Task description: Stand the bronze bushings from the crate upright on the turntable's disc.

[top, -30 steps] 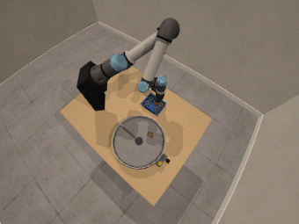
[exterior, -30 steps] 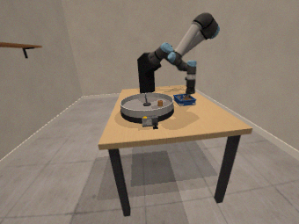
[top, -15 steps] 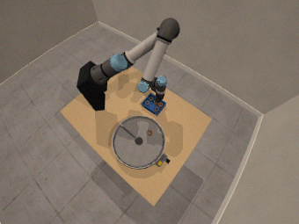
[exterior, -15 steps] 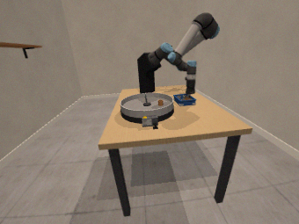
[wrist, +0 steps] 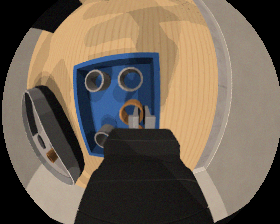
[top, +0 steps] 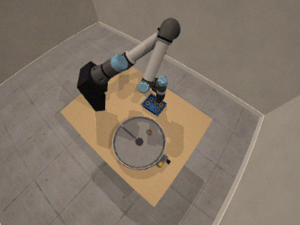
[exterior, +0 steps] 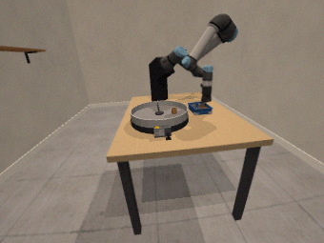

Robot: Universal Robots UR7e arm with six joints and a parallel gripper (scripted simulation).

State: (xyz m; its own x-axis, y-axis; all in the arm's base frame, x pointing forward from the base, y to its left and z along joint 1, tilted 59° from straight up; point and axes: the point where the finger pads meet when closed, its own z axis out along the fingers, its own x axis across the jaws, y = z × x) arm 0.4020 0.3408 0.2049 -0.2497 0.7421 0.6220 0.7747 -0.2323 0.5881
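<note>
The blue crate [top: 149, 109] [exterior: 200, 111] [wrist: 78, 102] holds three grey steel bushings, seen in the wrist view at the back left [wrist: 96, 80], the back right [wrist: 131, 79] and the front left [wrist: 103, 136]. A bronze bushing [wrist: 125, 118] stands in its right half. My gripper [top: 159, 101] [exterior: 206, 101] [wrist: 141, 111] is down at the crate, open around this bushing's wall, one finger inside its bore and one outside. More bronze shows just below, mostly hidden by the gripper. Another bronze bushing [top: 149, 131] [exterior: 174, 111] [wrist: 52, 155] stands on the turntable's disc [top: 128, 153], off the hub [top: 139, 141] [exterior: 159, 112].
The turntable has a raised rim [top: 114, 150] [exterior: 138, 120] around the disc. A thin dark bar [top: 128, 131] reaches from the rim side toward the hub. A small grey device with a yellow button [top: 161, 163] [exterior: 156, 128] sits beside the turntable.
</note>
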